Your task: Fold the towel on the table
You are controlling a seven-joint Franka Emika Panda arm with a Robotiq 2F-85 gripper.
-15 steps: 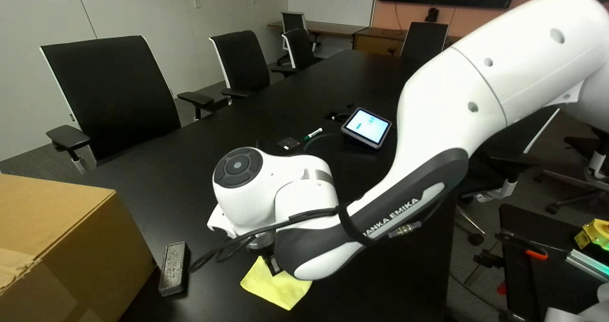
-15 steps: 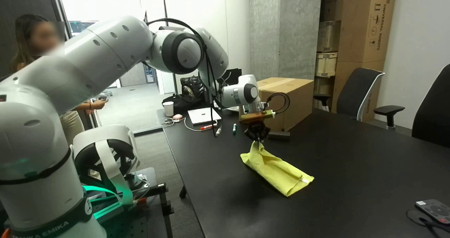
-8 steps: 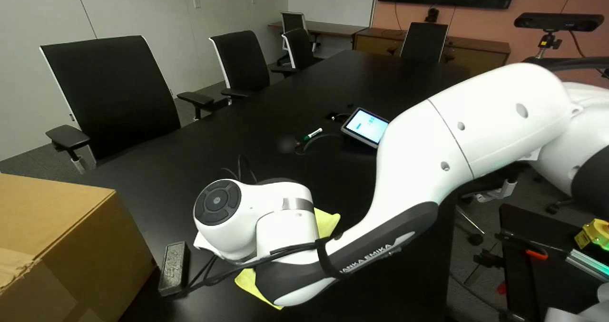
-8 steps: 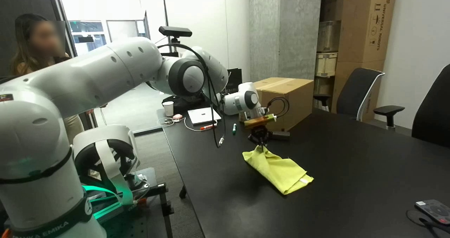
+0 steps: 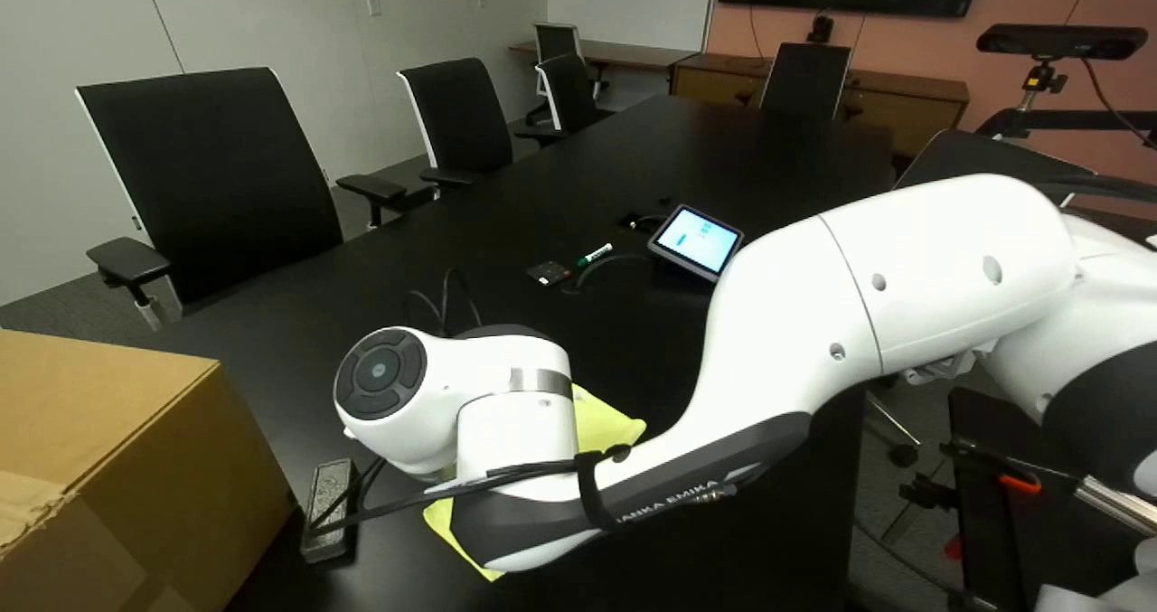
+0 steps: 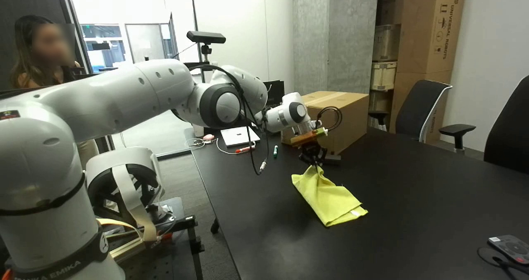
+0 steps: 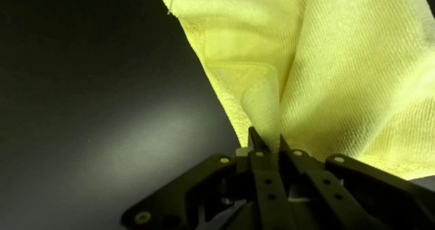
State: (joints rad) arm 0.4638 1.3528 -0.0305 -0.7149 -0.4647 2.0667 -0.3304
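The gripper [image 7: 266, 135] pinches the far end of the towel [image 6: 332, 201], raised in an exterior view; the rest lies on the table [image 6: 413, 230]. A fold seems in hand (perhaps midway); next, carry it near-right and release.

towel [image 6: 328, 201]: yellow cloth, fine ribbed weave, wrinkled, partly folded over itself; one end raised into peak, opposite end resting on table [image 6: 396, 230], layers slightly offset, whitish patch near corner there. table: long, black, glossy; diffuse glare beside towel in wrist view.
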